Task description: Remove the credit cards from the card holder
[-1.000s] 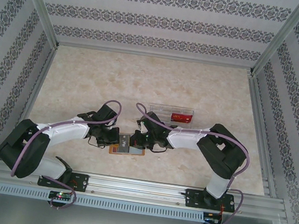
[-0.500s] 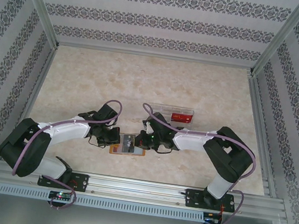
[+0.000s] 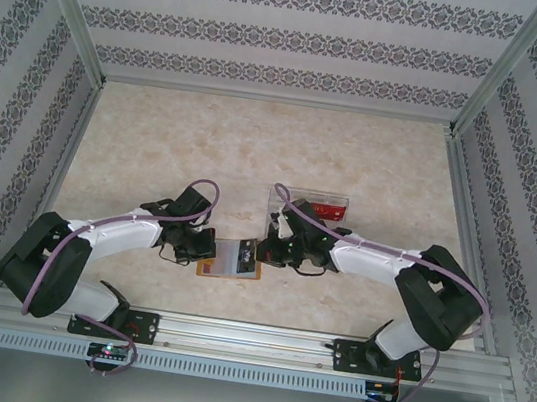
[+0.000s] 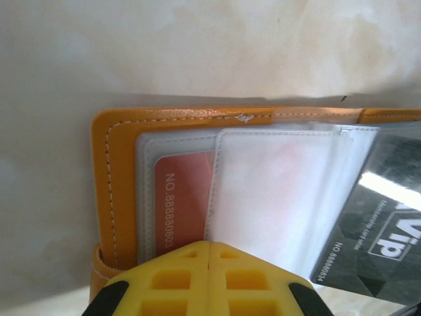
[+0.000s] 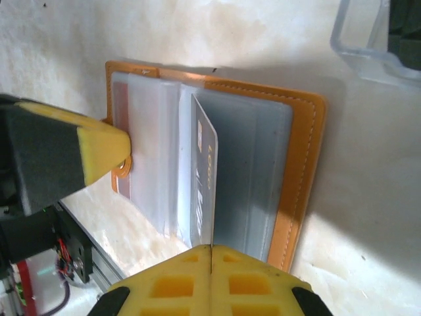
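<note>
The card holder (image 3: pixel 228 272) lies open on the table between both grippers, orange-tan with translucent pockets (image 4: pixel 276 191). My left gripper (image 4: pixel 209 245) is shut, and its tips press on the holder's left page (image 4: pixel 122 171) beside a red card (image 4: pixel 184 197) in a pocket. My right gripper (image 5: pixel 210 249) is shut on the edge of a dark glossy credit card (image 5: pixel 202 178) printed "VIP". This card (image 4: pixel 375 230) stands on edge, partly out of the pockets. In the top view the left gripper (image 3: pixel 211 248) and right gripper (image 3: pixel 265 251) sit at the holder's two sides.
A clear plastic tray (image 3: pixel 294 200) holding a red card (image 3: pixel 328 211) stands just behind the right gripper, and its corner (image 5: pixel 368 39) shows in the right wrist view. The metal rail (image 3: pixel 248 338) runs along the near edge. Patterned walls enclose the table.
The right gripper has moved to the right, drawing the dark card further out of the pockets, and its elbow has swung right. The left arm and the holder have stayed put.
</note>
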Controlling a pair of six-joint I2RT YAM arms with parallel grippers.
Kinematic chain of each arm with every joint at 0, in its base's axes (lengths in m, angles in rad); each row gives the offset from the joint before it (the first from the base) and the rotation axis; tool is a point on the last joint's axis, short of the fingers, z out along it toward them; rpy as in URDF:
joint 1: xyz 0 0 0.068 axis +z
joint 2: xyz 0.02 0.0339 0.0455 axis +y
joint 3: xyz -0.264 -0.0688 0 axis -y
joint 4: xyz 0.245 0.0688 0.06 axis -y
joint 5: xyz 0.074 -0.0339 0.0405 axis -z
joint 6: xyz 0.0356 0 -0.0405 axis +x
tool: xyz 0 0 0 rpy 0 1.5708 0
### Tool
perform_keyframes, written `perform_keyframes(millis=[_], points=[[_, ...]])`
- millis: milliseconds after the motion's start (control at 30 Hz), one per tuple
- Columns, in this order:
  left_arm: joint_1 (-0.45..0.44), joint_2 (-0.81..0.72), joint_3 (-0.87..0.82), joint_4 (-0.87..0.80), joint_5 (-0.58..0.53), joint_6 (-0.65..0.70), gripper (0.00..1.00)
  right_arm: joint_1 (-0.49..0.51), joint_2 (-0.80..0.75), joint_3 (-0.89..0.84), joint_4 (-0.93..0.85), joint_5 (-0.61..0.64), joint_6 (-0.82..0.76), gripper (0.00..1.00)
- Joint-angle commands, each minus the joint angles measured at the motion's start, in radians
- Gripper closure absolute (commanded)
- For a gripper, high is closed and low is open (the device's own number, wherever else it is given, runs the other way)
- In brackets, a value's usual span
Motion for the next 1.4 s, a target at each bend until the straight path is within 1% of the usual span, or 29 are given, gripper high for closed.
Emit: perform_keyframes(millis=[0, 133, 200, 233, 300, 400, 433, 500, 567, 667, 733, 800, 867, 1000, 1067, 1133, 1233, 1367], points=[[0.005, -0.011, 0.0, -0.084, -0.056, 0.017, 1.0, -0.004, -0.041, 0.061, -0.159, 0.024, -0.114, 1.0], [0.004, -0.045, 0.015, -0.102, -0.06, 0.017, 1.0, -0.002, -0.08, 0.14, -0.322, 0.067, -0.214, 1.0], [0.005, -0.072, 0.027, -0.11, -0.059, 0.018, 1.0, 0.002, -0.102, 0.206, -0.44, 0.116, -0.291, 1.0], [0.005, -0.086, 0.032, -0.113, -0.059, 0.02, 0.96, 0.001, -0.113, 0.235, -0.488, 0.137, -0.328, 1.0], [0.005, -0.124, 0.049, -0.118, -0.061, 0.023, 0.81, 0.003, -0.132, 0.302, -0.596, 0.198, -0.424, 1.0], [0.004, -0.186, 0.075, -0.126, -0.071, 0.026, 0.69, 0.006, -0.151, 0.382, -0.726, 0.3, -0.58, 1.0], [0.004, -0.204, 0.082, -0.129, -0.078, 0.029, 0.64, 0.006, -0.154, 0.405, -0.758, 0.331, -0.632, 1.0], [0.005, -0.238, 0.102, -0.139, -0.09, 0.035, 0.47, 0.014, -0.162, 0.442, -0.82, 0.4, -0.762, 1.0], [0.005, -0.265, 0.115, -0.148, -0.103, 0.037, 0.39, 0.03, -0.17, 0.465, -0.858, 0.477, -0.87, 1.0], [0.004, -0.308, 0.124, -0.157, -0.131, 0.032, 0.16, 0.055, -0.175, 0.489, -0.891, 0.567, -1.014, 1.0], [0.005, -0.333, 0.125, -0.166, -0.157, 0.026, 0.04, 0.08, -0.175, 0.484, -0.883, 0.635, -1.095, 1.0], [0.005, -0.354, 0.126, -0.174, -0.176, 0.026, 0.0, 0.109, -0.163, 0.477, -0.87, 0.711, -1.164, 1.0], [0.004, -0.373, 0.126, -0.192, -0.195, 0.033, 0.0, 0.136, -0.133, 0.487, -0.87, 0.785, -1.22, 1.0], [0.005, -0.398, 0.123, -0.221, -0.228, 0.039, 0.0, 0.164, -0.061, 0.499, -0.866, 0.879, -1.3, 1.0], [0.005, -0.425, 0.116, -0.223, -0.246, 0.031, 0.0, 0.175, -0.034, 0.496, -0.852, 0.906, -1.327, 1.0], [0.005, -0.458, 0.103, -0.22, -0.266, 0.019, 0.0, 0.177, -0.02, 0.491, -0.832, 0.901, -1.341, 1.0], [0.005, -0.503, 0.088, -0.22, -0.291, 0.011, 0.0, 0.179, 0.014, 0.49, -0.8, 0.953, -1.352, 1.0], [0.004, -0.518, 0.08, -0.232, -0.3, 0.009, 0.0, 0.178, 0.05, 0.498, -0.771, 0.942, -1.337, 1.0]])
